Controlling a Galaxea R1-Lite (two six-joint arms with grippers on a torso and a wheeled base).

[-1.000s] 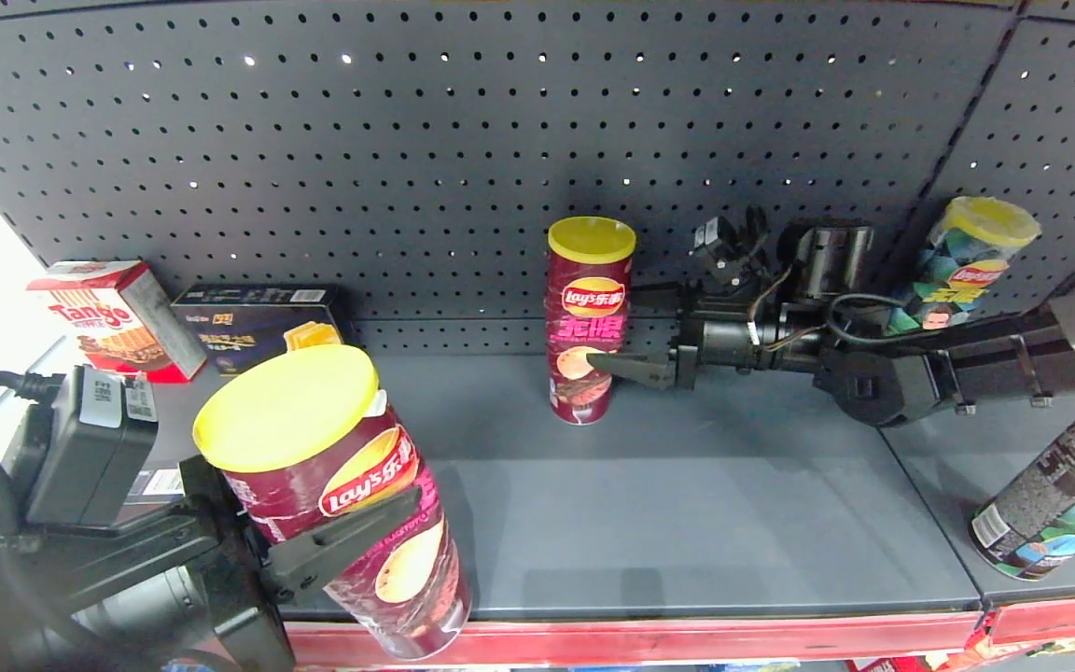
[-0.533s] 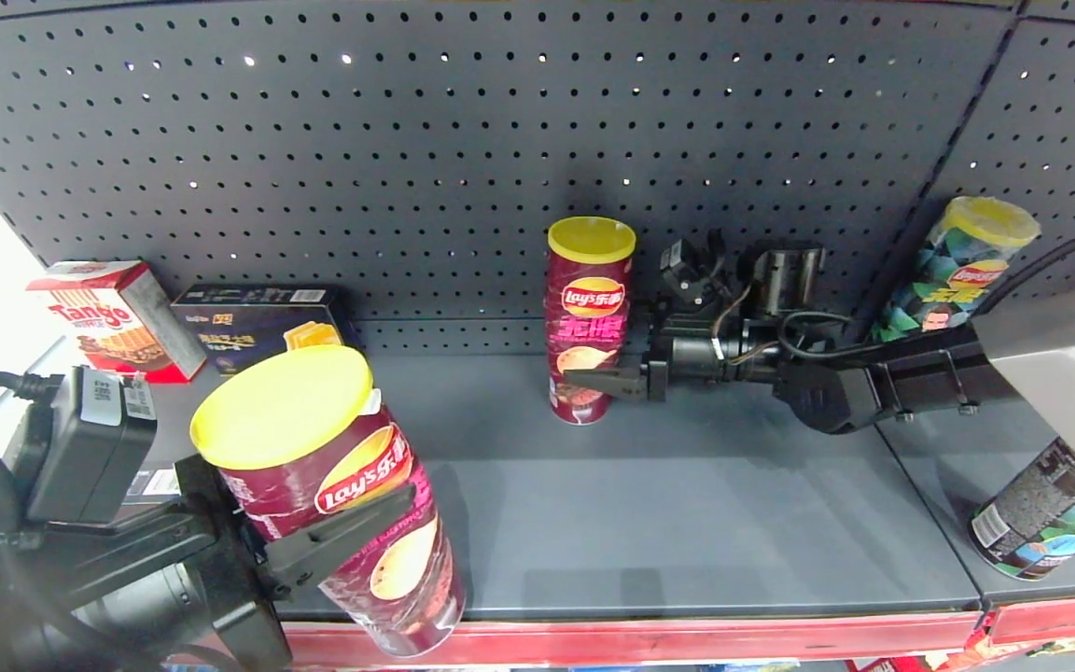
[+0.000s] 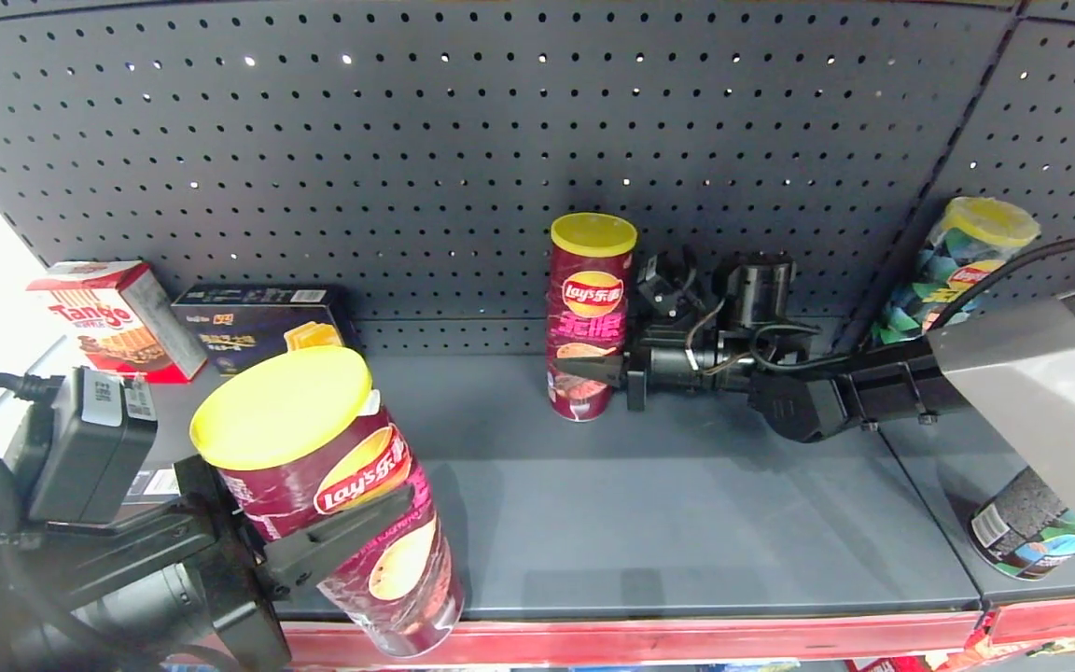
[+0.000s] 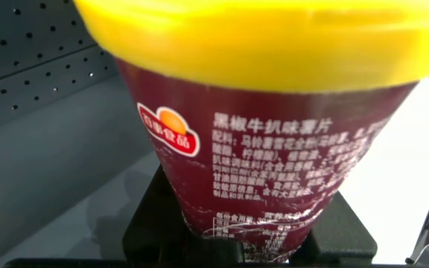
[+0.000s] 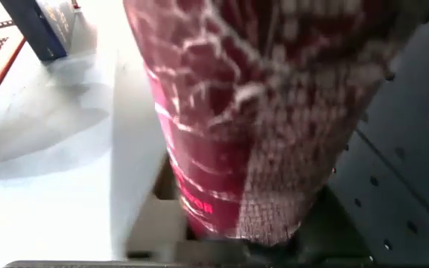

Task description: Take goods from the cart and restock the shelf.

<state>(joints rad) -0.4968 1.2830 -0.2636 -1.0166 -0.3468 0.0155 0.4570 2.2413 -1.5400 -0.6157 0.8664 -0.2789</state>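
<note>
Head view: the right pincer (image 3: 584, 369) is pushing in from the right along the shelf (image 3: 687, 504). A second ago it was only at the side of the standing can (image 3: 592, 308). Now it is reaching across the front of the can's lower body. The can itself is staying upright and has edged only slightly toward the pegboard (image 3: 407, 140) right behind it. Whether the pincer is clamped on the can or merely sitting round it cannot be told here. The left pincer (image 3: 342, 523) is keeping almost still at the shelf's front lip. It is clamped round the middle of the held can (image 3: 314, 439), whose yellow lid is rising above the grip and tilting a little.

Left wrist view: the held can (image 4: 274, 171) is standing straight out of the pincer, wedged tight round its middle. Bare shelf is lying beyond it.

Right wrist view: the standing can (image 5: 237, 112) is sitting deep inside the pincer's reach, with the pegboard just past it. The contact itself is blurred, so the grip is not readable here either.

For the restock, this suggests that one can is already at the back of the shelf and is being squared up or re-gripped. The second can is waiting at the front for a spot beside it.
</note>
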